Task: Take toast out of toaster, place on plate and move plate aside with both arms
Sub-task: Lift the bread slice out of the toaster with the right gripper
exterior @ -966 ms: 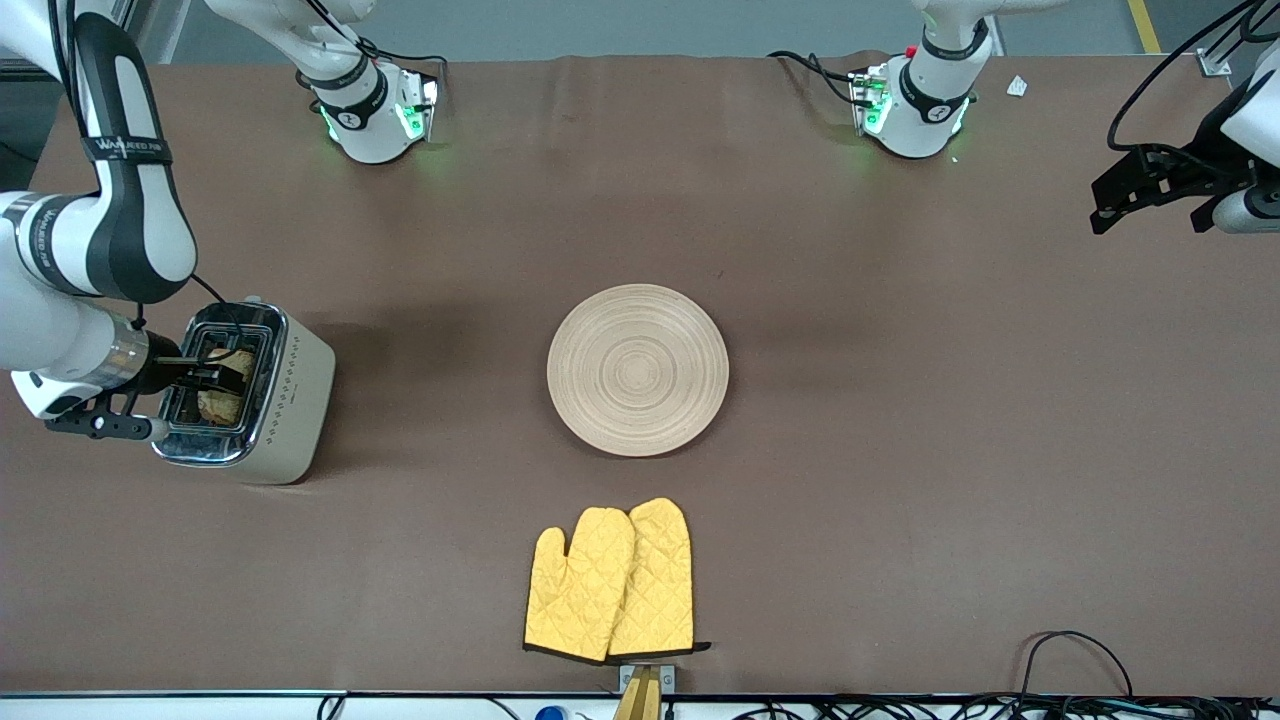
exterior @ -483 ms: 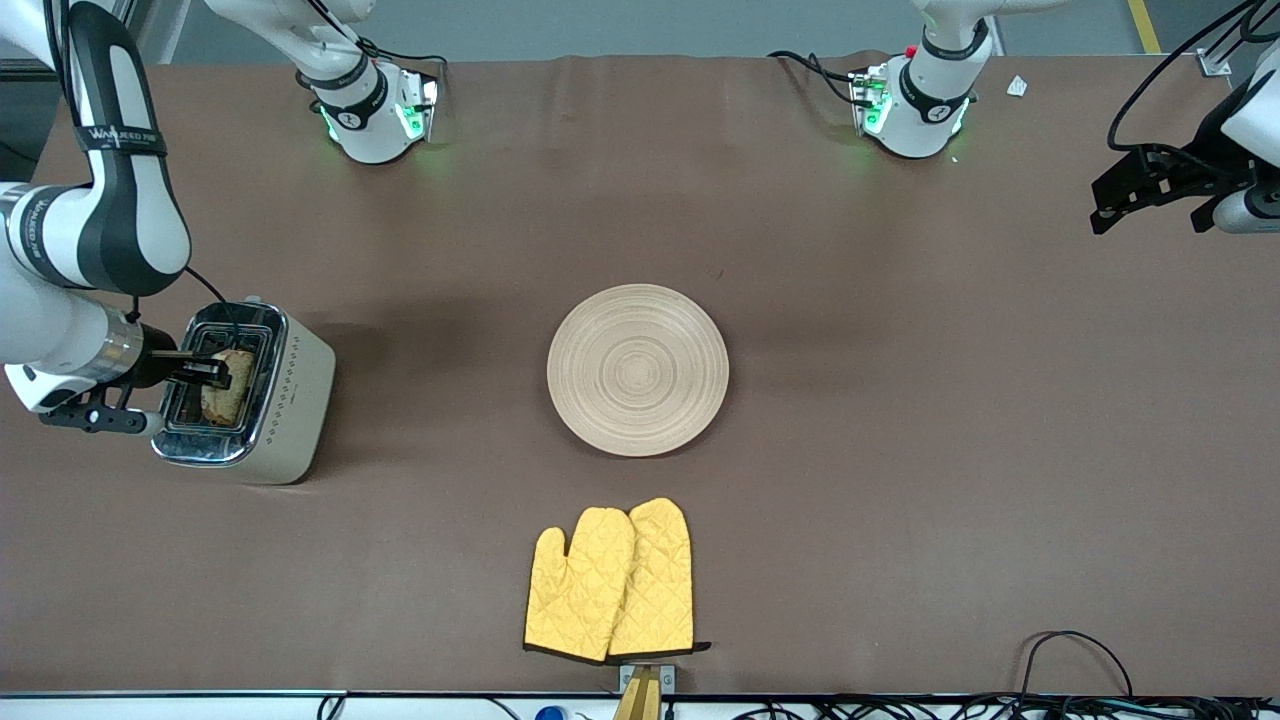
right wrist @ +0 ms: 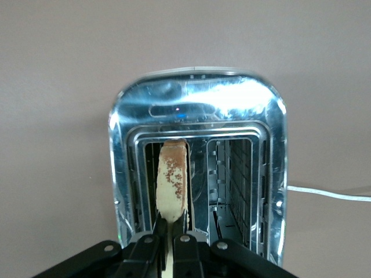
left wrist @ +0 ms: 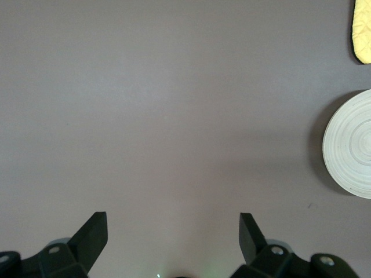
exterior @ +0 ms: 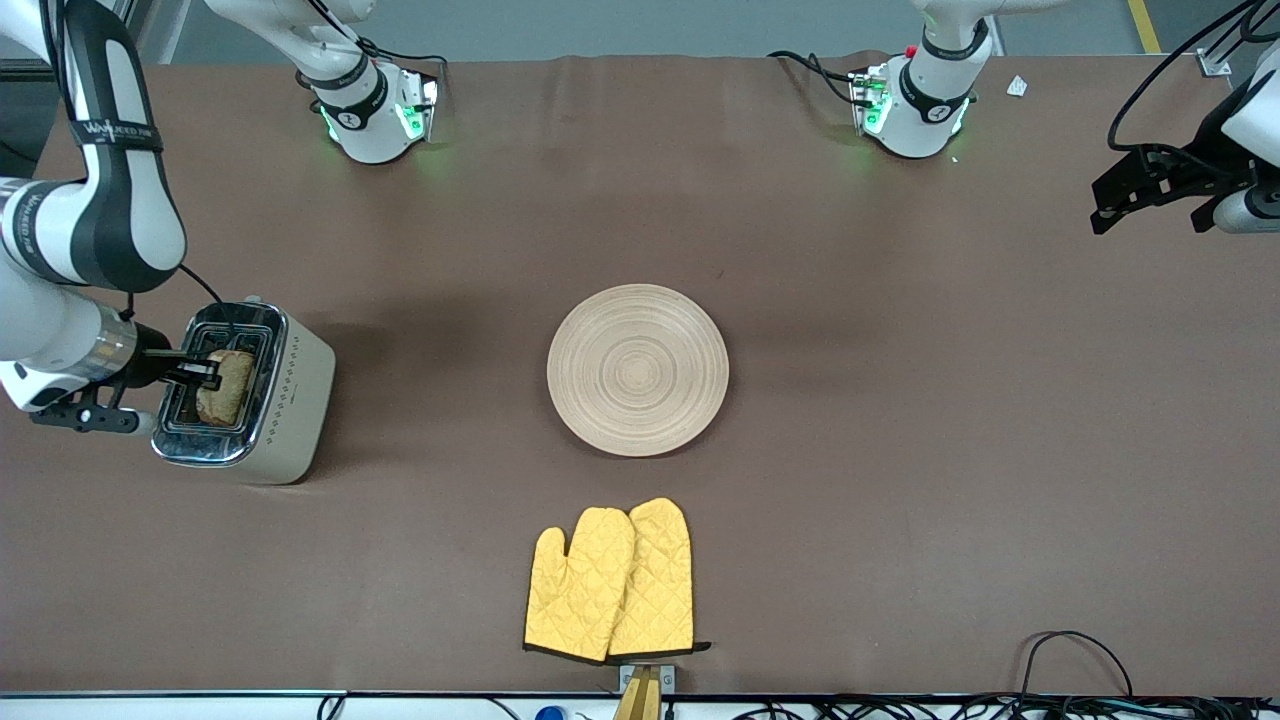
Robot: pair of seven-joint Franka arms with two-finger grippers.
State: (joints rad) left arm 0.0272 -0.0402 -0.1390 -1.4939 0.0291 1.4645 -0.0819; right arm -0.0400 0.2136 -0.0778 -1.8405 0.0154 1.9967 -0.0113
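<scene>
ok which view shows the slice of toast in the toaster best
The right wrist view: it looks straight down the slot, showing the speckled tan slice of toast edge-on, pinched by the shut right end effector. The front view shows the toast smaller, over the silver toaster. The left wrist view misses it.

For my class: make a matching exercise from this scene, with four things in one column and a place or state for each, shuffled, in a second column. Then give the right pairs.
Column one
1. toast
2. plate
3. oven mitts
4. left hand

Column two
A. open, over bare table at the left arm's end
B. lying nearer the front camera than the plate
C. standing in a toaster slot, pinched by the right hand
D. empty, at the middle of the table

Pairs: 1-C, 2-D, 3-B, 4-A
</scene>
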